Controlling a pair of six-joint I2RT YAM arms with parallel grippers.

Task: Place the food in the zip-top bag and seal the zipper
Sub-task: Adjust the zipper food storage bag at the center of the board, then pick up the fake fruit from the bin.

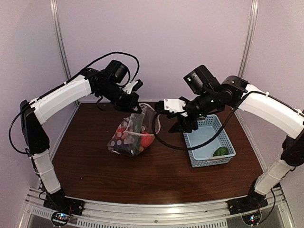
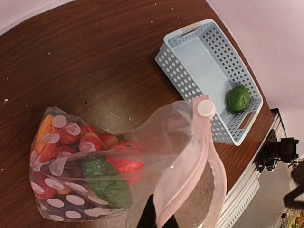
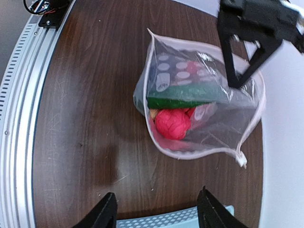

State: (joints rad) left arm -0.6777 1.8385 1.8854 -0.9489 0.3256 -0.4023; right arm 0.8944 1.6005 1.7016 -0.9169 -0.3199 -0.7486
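- Left gripper (image 1: 134, 105) was clamped shut on the zipper (image 2: 190, 161) — bag (image 3: 166, 71) hung below its fingers, food (image 3: 172, 122) inside.
- Right gripper (image 3: 156, 211) was held open, empty — bag ahead of its fingers.

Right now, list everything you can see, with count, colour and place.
zip-top bag: one, clear with white dots, table centre, mouth open
food: several, red, green, orange, dark purple, inside the bag
green piece: one, basket's near-right corner
basket: one, light blue, right of the bag
table: one, dark brown
left pincer: one, black, shut on the bag's mouth edge
right pincer: one, black, open, empty, above the basket's edge beside the bag
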